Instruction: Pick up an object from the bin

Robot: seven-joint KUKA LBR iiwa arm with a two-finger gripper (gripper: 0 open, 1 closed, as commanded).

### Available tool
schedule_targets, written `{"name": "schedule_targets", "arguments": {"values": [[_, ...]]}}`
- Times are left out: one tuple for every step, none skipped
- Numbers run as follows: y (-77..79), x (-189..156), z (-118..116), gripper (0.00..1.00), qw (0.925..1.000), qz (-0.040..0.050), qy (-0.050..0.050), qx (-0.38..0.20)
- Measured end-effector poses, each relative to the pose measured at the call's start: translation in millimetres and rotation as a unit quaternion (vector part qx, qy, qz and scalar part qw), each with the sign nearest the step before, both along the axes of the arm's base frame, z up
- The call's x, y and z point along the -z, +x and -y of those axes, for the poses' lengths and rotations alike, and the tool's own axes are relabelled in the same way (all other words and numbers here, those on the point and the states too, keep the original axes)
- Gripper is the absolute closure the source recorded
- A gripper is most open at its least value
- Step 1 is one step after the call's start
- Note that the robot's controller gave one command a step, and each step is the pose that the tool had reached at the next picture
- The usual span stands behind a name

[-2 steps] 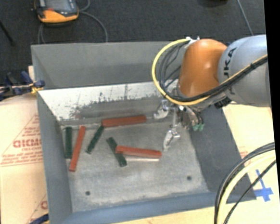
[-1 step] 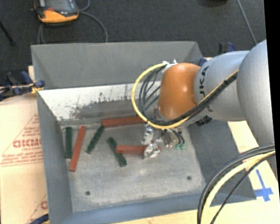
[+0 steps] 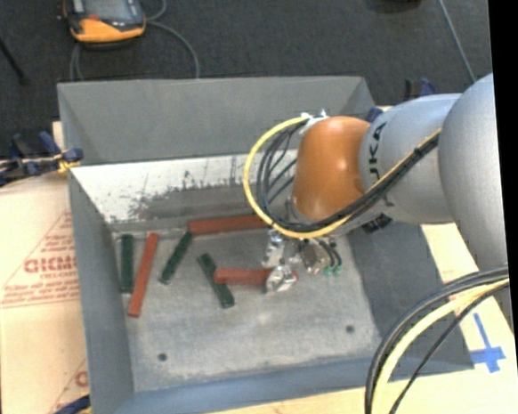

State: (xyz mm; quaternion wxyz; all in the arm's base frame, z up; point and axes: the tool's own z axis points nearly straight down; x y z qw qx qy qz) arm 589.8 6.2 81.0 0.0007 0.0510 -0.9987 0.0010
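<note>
My gripper (image 3: 282, 268) is low in the middle of the bin, under the orange wrist cover. A short red stick (image 3: 239, 275) lies flat on the floor, and its right end reaches the gripper's left side. A dark green stick (image 3: 217, 282) lies slanted across the red stick's left end. Behind them, a longer red stick (image 3: 225, 224) rests along the foot of the back wall. The small green spots just right of the gripper are the tips of its own wires.
Three more sticks lie in the bin's left half: an upright green one (image 3: 125, 261), a long slanted red one (image 3: 144, 274) and a slanted green one (image 3: 175, 255). The arm and its cables cover the bin's right rear part.
</note>
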Motion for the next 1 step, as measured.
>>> {"name": "schedule_targets", "arguments": {"values": [[4.6, -141.7, 10.7, 1.00, 0.9994, 0.0038, 0.000, -0.034]]}}
